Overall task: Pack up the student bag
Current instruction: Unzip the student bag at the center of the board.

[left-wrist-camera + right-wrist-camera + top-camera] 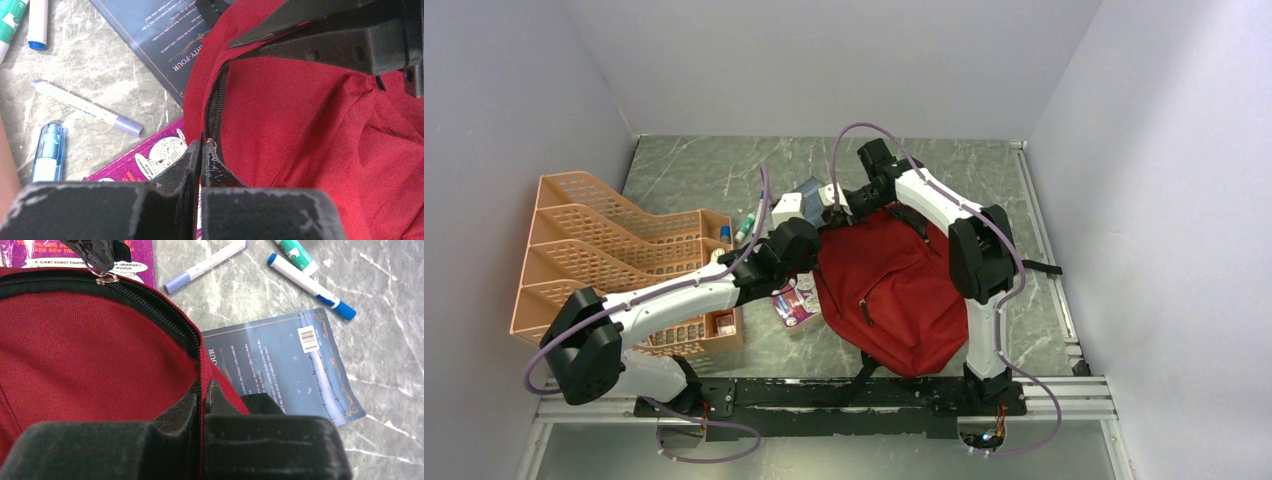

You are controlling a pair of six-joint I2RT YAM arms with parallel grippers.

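The student bag (894, 290) is a red backpack lying flat in the middle of the table, its black zipper (216, 107) running along the top-left edge. My left gripper (201, 150) is shut on the zipper's metal pull (106, 277) at the bag's left side. My right gripper (202, 392) is shut on the bag's red seam by the zipper, at the bag's far top corner. In the top view the left gripper (809, 238) and right gripper (839, 200) sit close together over that corner. The bag's inside is hidden.
A blue book (280, 365) lies partly under the bag's top edge, and a purple comic book (145, 160) lies at its left. Several markers (85, 107) lie loose beyond them. An orange mesh organiser (624, 260) stands at the left.
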